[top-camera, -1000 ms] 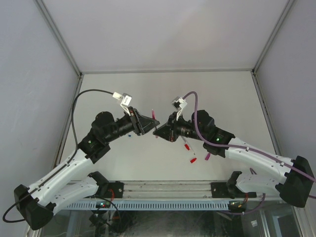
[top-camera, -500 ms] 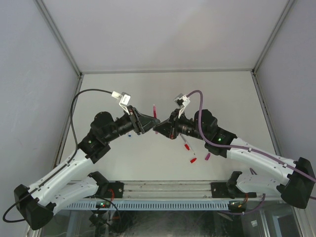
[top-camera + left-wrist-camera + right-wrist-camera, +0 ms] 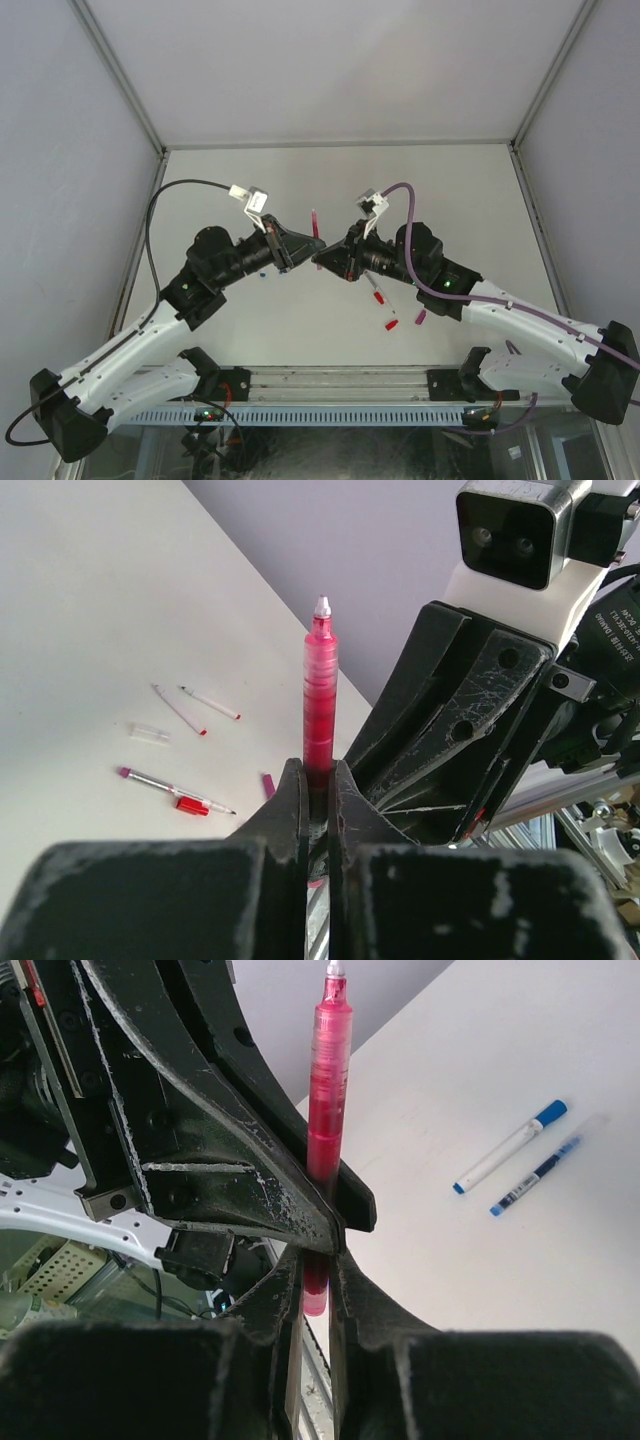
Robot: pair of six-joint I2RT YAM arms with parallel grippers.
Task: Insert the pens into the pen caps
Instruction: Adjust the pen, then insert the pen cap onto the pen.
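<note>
Mid-air, left tool (image 3: 317,775), right tool (image 3: 313,1265), clamped on pen (image 3: 319,695)

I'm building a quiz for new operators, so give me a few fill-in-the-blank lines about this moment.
1. The left gripper and the right gripper are each shut on the same magenta ___.
2. Its white tip wears no ___.
3. In the right wrist view, the two pens lying on the table have ___ ends.

Missing words: pen; cap; blue.
</note>
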